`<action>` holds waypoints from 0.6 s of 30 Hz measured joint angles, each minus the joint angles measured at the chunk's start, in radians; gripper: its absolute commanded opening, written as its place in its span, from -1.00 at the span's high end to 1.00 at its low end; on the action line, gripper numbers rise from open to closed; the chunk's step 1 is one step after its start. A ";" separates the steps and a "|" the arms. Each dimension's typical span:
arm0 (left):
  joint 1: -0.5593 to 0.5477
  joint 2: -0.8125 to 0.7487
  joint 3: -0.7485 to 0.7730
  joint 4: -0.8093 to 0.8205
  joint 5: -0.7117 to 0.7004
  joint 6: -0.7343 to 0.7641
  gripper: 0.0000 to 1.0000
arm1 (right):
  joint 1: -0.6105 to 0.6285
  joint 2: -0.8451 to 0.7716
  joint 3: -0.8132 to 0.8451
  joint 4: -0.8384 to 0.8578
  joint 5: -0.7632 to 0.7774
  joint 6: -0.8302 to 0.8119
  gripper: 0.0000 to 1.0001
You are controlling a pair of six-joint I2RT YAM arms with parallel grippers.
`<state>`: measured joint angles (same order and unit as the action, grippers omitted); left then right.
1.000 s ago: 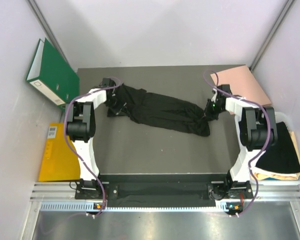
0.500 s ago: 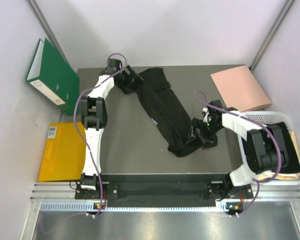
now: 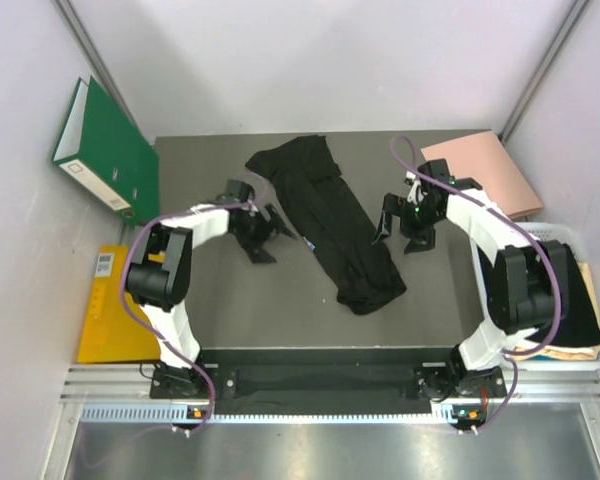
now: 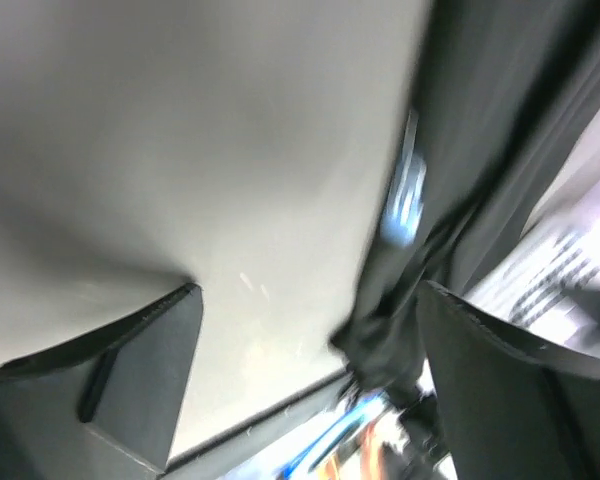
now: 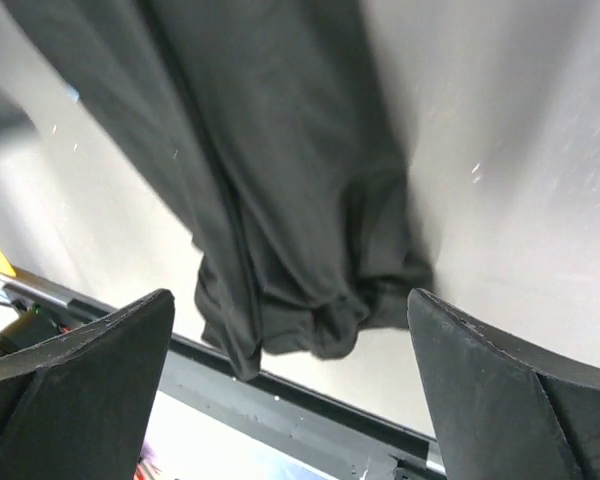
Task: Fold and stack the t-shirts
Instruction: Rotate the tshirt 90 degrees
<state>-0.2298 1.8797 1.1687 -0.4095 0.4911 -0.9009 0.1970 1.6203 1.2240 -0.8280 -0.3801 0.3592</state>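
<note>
The left gripper stands spread wide and holds nothing, low over the surface just left of the black t-shirt. The right gripper, equally wide and empty, sits just beside the shirt's right side. The top view shows the shirt whole: a long bunched strip running from the middle of the far edge diagonally toward the near right, its near end crumpled. The right wrist view shows that crumpled end close up, lying between its fingers without touching them. The left wrist view is blurred and catches only the shirt's near part. The top view shows the white basket off the right edge, holding another black t-shirt over a cream-yellow t-shirt, and the pink folder at the far right corner.
</note>
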 measured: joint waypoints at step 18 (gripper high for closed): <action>-0.586 0.224 0.108 0.187 0.115 -0.303 1.00 | -0.174 0.154 0.229 0.006 -0.066 -0.023 -0.99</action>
<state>-0.8158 2.1033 1.2762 -0.2230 0.6064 -1.2034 0.0231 1.7748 1.4532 -0.8215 -0.4461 0.3359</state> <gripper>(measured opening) 0.086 0.995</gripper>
